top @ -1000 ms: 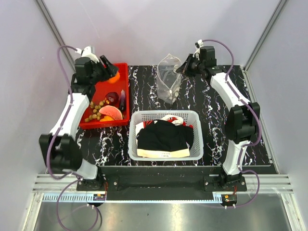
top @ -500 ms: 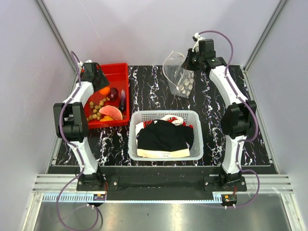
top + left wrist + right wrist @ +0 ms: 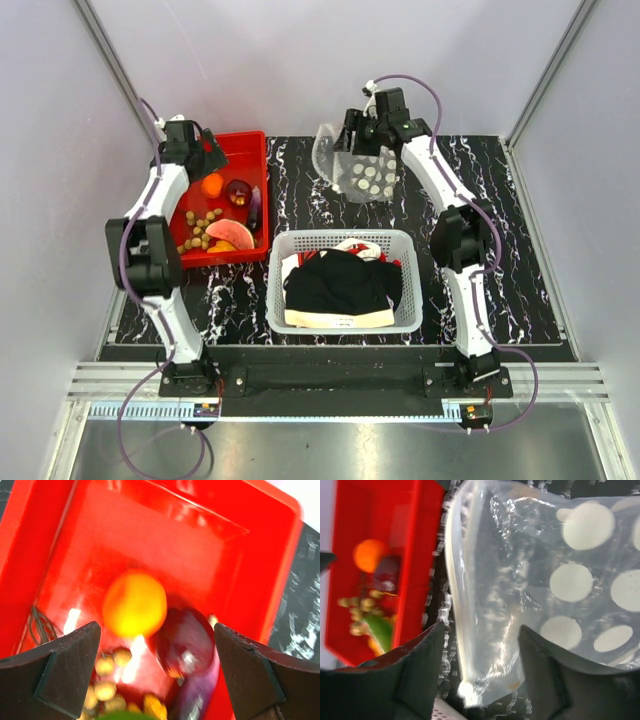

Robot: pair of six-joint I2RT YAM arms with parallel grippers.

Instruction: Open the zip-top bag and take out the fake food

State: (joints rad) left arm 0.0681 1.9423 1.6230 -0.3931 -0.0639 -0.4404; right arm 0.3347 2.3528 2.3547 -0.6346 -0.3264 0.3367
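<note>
Over the bin [image 3: 150, 540], a wide-spread left gripper [image 3: 156, 630], with orange fruit [image 3: 134, 604] and dark red fruit [image 3: 185, 640] lying below between its fingers. To the right, beside the bin, the bag [image 3: 510, 580] with pale discs [image 3: 592, 526] printed on it, one edge between the part-spread fingers of the right gripper [image 3: 480, 627]. Not pinched.

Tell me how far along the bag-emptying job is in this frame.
Done: orange fruit, dark red fruit, nut-like balls and the wedge lie in the red bin, with the left claw open and empty above them. In hand: nothing; the right claw, jaws partly apart, has let go of the zip-top bag. Left: nothing inside the bag; the pale discs are printed on it.
</note>
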